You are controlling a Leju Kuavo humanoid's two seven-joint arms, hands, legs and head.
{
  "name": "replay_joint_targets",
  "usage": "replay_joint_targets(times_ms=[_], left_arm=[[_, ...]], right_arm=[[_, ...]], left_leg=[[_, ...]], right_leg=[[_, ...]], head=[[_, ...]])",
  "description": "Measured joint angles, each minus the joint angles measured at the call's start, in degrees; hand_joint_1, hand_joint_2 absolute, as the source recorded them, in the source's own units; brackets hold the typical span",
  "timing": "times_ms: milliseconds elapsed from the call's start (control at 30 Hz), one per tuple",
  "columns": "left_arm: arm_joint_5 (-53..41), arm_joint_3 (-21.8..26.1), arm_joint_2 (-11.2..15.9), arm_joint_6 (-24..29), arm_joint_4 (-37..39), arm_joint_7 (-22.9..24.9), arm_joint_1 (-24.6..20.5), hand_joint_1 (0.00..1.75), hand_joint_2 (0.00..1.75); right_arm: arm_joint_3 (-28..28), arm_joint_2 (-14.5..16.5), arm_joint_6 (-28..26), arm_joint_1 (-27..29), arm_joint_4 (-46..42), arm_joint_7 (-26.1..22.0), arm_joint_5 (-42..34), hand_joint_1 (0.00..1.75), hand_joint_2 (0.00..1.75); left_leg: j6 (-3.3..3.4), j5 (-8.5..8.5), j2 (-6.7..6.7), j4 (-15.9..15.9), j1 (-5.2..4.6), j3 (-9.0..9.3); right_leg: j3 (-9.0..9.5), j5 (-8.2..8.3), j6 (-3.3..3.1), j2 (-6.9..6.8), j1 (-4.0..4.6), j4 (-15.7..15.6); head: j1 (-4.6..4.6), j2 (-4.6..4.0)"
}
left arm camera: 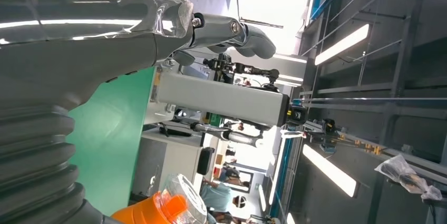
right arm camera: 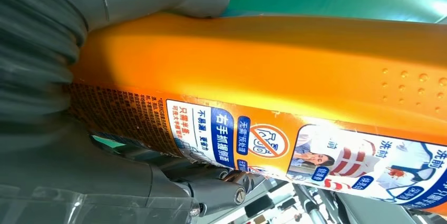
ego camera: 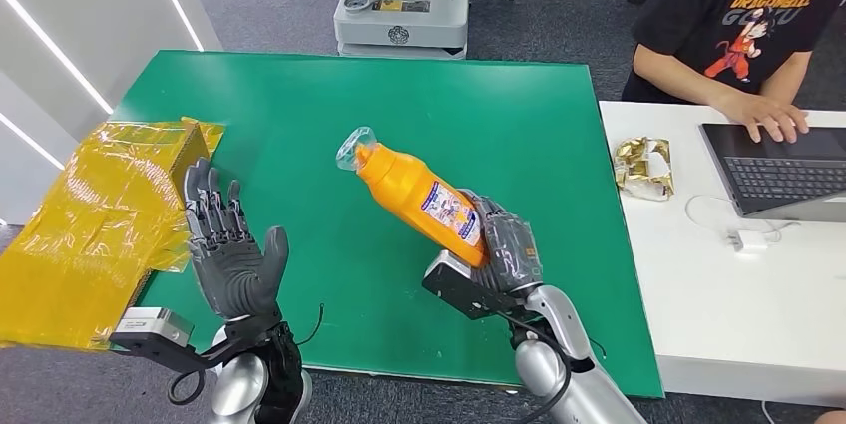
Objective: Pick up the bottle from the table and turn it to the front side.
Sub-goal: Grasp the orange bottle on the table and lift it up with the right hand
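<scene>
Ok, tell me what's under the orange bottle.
The orange bottle is held off the green table by the right robot hand; green surface shows beneath. The robot hand hides its base.

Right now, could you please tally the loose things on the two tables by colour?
Orange: 1, the bottle, held by the right hand above the green table.
Yellow: 1, the plastic-wrapped box.
Gold: 1, the crumpled wrapper.
Dark grey: 1, the laptop.
White: 1, the charger.
Total: 5.
</scene>
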Motion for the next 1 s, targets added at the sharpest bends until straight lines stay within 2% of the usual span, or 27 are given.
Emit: replay_joint_targets(times_ms=[1000], left_arm=[[0.0,0.0,0.0,0.0,0.0,0.0,0.0,0.0,1.75]], right_arm=[[-0.3,0.2,0.0,0.3,-0.3,0.0,0.0,1.75,1.75]], left_leg=[[0.0,0.0,0.0,0.0,0.0,0.0]], right_leg=[[0.01,0.0,0.0,0.0,0.0,0.0]], head=[[0.0,0.0]])
